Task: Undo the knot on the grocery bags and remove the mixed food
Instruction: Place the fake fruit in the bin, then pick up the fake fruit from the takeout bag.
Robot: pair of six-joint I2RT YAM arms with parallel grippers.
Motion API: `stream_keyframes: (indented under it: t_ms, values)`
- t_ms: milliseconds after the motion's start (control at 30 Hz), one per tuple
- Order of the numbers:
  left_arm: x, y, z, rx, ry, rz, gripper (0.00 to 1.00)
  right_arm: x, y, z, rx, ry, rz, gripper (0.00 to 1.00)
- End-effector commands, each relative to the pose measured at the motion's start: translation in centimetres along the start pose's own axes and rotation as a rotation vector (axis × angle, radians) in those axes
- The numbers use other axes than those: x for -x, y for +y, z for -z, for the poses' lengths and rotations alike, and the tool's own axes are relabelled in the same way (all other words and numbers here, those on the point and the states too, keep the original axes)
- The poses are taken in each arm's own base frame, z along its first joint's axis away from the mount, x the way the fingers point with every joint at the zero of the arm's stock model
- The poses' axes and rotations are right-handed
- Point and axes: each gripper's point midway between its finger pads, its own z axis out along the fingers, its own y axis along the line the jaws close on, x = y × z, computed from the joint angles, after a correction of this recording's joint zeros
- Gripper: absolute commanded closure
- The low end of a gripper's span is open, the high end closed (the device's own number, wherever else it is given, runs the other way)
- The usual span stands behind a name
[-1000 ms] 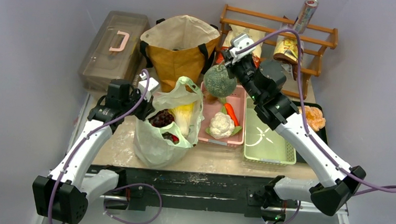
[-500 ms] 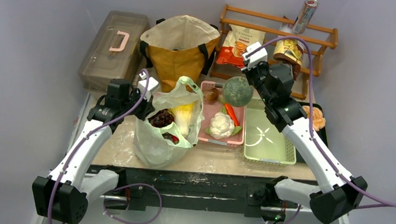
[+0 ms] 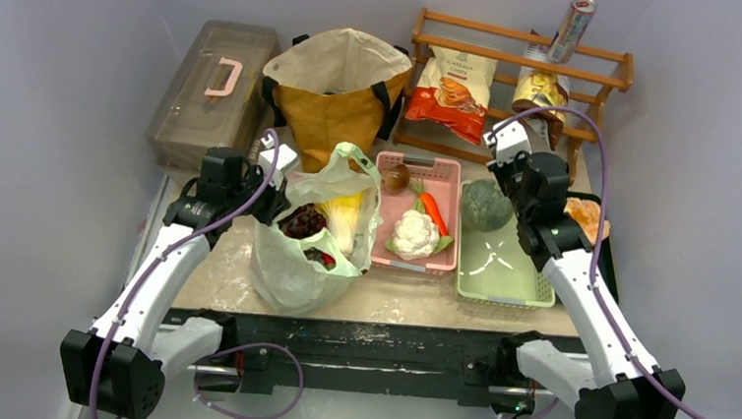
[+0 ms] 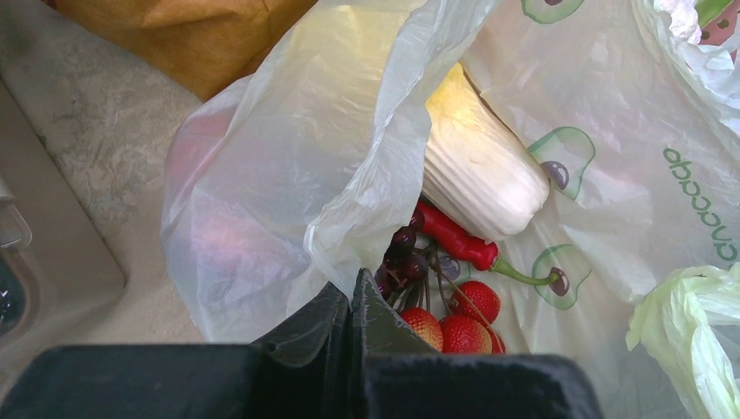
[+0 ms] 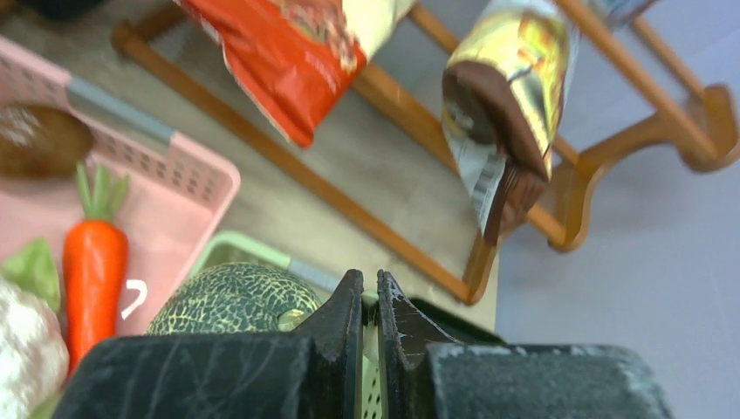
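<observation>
Progress: no knot in view. Plastic bag point(image 3: 294, 263) stands on table point(image 3: 213, 269) w/ mouth gaping and no tied neck, so the untie step reads as done. Unloading is partway.
- Melon point(image 3: 486, 206) is out, sitting in far-left corner of green basket point(image 3: 500, 278).
- No other bag food seen outside the bag.
- In bag, per left wrist view: cabbage point(image 4: 484, 166), chilli point(image 4: 458, 246), grapes point(image 4: 403, 255), red fruits point(image 4: 458, 321).
- Tote point(image 3: 340, 99) is behind the bag, upright, mouth open. Inside too dark to tell contents.
- Est. most of the emptying is left.

Left end effector point(image 4: 351, 284):
- Fingers closed tight, no gap.
- A fold of the bag's rim is pinched between them, holding the mouth up on the arm's side.
- Sits just above grapes + red fruits.

Right end effector point(image 5: 370, 284):
- Over the basket's far corner, pointing nearly level toward the rack.
- Fingers at a narrow slit w/ a pale sliver showing in it.
- Melon is right beside one finger, stalk end turned toward the fingers.
- Judgement: clamped on the melon's stalk, not yet let go. Contact itself is mostly hidden, so not certain.

Next, prob: release melon, lift clear of basket wall, return to bag for another item w/ left holding the rim. Risk: thin plastic may slip or tear at the pinch.
</observation>
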Motion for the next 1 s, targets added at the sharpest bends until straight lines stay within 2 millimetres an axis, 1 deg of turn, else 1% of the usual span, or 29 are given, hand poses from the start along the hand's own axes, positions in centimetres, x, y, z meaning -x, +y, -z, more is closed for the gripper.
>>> stream_keyframes:
  t_ms: [0, 100, 200, 233, 267, 300, 333, 367, 400, 433, 467, 533, 567, 600, 667, 700, 733, 767, 867, 933, 967]
  values:
    - [2.7, 0.1, 0.7, 0.0, -0.077, -0.02, 1.0, -1.7, -0.1, 0.9, 0.001, 0.01, 0.041, 1.0]
    - [2.7, 0.0, 0.6, -0.008, -0.075, -0.014, 1.0, -3.1, 0.5, 0.2, 0.005, 0.03, 0.046, 1.0]
    - [2.8, 0.0, 0.5, -0.015, -0.073, -0.013, 1.0, -3.4, 0.6, -1.1, -0.005, 0.028, 0.049, 1.0]
    - [2.9, 0.0, 0.5, -0.017, -0.074, -0.016, 1.0, -3.3, 0.6, -1.5, -0.007, 0.033, 0.049, 0.97]
    - [3.0, 0.0, 0.5, -0.018, -0.077, -0.019, 1.0, -2.9, 0.5, -1.9, -0.007, 0.036, 0.041, 0.85]
    - [3.1, -0.1, 0.5, -0.021, -0.08, -0.022, 1.0, -2.3, 0.3, -2.2, -0.003, 0.038, 0.027, 0.71]
    - [3.2, -0.2, 0.5, -0.027, -0.085, -0.027, 1.0, -1.3, 0.3, -2.4, 0.015, 0.028, 0.003, 0.56]
    - [3.3, -0.3, 0.6, -0.035, -0.089, -0.032, 1.0, 0.2, 0.4, -2.4, 0.047, 0.008, -0.022, 0.45]
    - [3.4, -0.5, 0.6, -0.045, -0.096, -0.035, 1.0, 1.7, 0.5, -2.2, 0.078, -0.009, -0.05, 0.39]
    - [3.6, -0.7, 0.7, -0.053, -0.105, -0.04, 1.0, 3.8, 1.4, -1.7, 0.16, -0.05, -0.073, 0.35]
    - [3.7, -0.9, 0.8, -0.059, -0.115, -0.044, 1.0, 6.7, 2.5, -0.8, 0.255, -0.114, -0.092, 0.33]
    - [3.9, -1.3, 1.0, -0.075, -0.14, -0.058, 1.0, 11.3, 5.9, 0.7, 0.405, -0.241, -0.105, 0.33]
    - [4.0, -1.5, 1.1, -0.083, -0.149, -0.063, 1.0, 13.0, 7.9, 1.4, 0.473, -0.286, -0.106, 0.34]
    - [4.0, -1.6, 1.1, -0.087, -0.155, -0.064, 1.0, 14.5, 10.4, 2.6, 0.592, -0.336, -0.105, 0.35]
    - [4.2, -1.7, 1.1, -0.089, -0.163, -0.055, 1.0, 16.2, 14.6, 3.8, 0.752, -0.386, -0.121, 0.39]
    - [4.4, -1.7, 1.2, -0.086, -0.172, -0.048, 1.0, 16.5, 16.6, 4.2, 0.816, -0.396, -0.118, 0.46]
    - [4.7, -1.7, 1.3, -0.085, -0.185, -0.038, 1.0, 16.6, 19.3, 4.7, 0.887, -0.399, -0.103, 0.5]
    - [5.1, -1.8, 1.5, -0.086, -0.204, -0.027, 1.0, 16.4, 21.4, 4.8, 0.938, -0.394, -0.091, 0.53]
    - [6.3, -2.3, 2.0, -0.104, -0.252, 0.003, 1.0, 15.6, 27.0, 4.8, 1.021, -0.404, -0.024, 0.54]
    - [6.6, -2.1, 2.0, -0.093, -0.252, 0.033, 1.0, 14.5, 30.0, 4.5, 1.036, -0.418, 0.025, 0.55]
    - [6.6, -1.9, 2.0, -0.083, -0.246, 0.043, 1.0, 13.8, 31.2, 4.2, 1.034, -0.419, 0.041, 0.56]
